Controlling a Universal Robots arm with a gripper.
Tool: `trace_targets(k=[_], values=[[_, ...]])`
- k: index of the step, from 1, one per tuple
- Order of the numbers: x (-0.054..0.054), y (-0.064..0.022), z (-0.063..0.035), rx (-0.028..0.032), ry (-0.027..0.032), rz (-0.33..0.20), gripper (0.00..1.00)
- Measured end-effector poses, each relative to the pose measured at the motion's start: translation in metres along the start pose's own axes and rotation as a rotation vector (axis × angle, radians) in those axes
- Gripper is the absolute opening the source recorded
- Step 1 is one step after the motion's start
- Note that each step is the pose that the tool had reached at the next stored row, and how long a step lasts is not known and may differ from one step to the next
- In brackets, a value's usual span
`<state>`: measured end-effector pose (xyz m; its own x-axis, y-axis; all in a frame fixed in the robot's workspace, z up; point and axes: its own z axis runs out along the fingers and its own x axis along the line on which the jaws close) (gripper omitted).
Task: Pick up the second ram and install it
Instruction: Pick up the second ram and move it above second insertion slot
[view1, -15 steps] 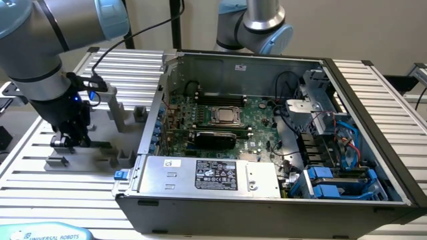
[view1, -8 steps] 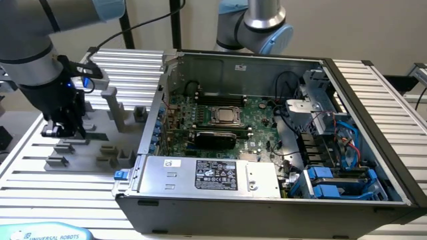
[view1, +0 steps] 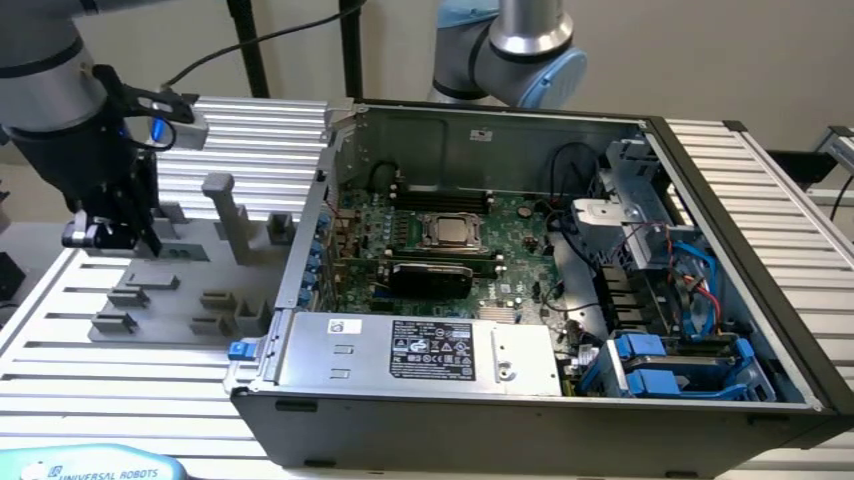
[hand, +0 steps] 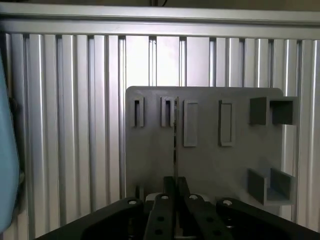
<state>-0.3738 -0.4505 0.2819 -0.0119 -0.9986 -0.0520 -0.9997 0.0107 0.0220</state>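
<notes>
Wrist view: the ram (hand: 175, 142) seems clamped by the gripper (hand: 175, 184). Pick-up is in hand; squareness is needed.

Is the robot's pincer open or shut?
Shut. The pincer squeezes the second ram, seen edge-on as a thin strip.

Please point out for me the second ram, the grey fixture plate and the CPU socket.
second ram (hand: 175, 145): wrist view, its thin edge.
grey fixture plate (hand: 150, 160): wrist view, bare flat face.
CPU socket (view1: 451, 231): exterior view, middle of metal lid.
</notes>
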Motion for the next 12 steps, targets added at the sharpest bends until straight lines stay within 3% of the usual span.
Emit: trace_targets(k=[5,12], values=[[-0.001,-0.0044,-0.023,-0.0001,0.0001,0.0,0.14],[-0.003,-0.0219,-0.0536,-0.0001,-0.0001,-0.001,0.14]])
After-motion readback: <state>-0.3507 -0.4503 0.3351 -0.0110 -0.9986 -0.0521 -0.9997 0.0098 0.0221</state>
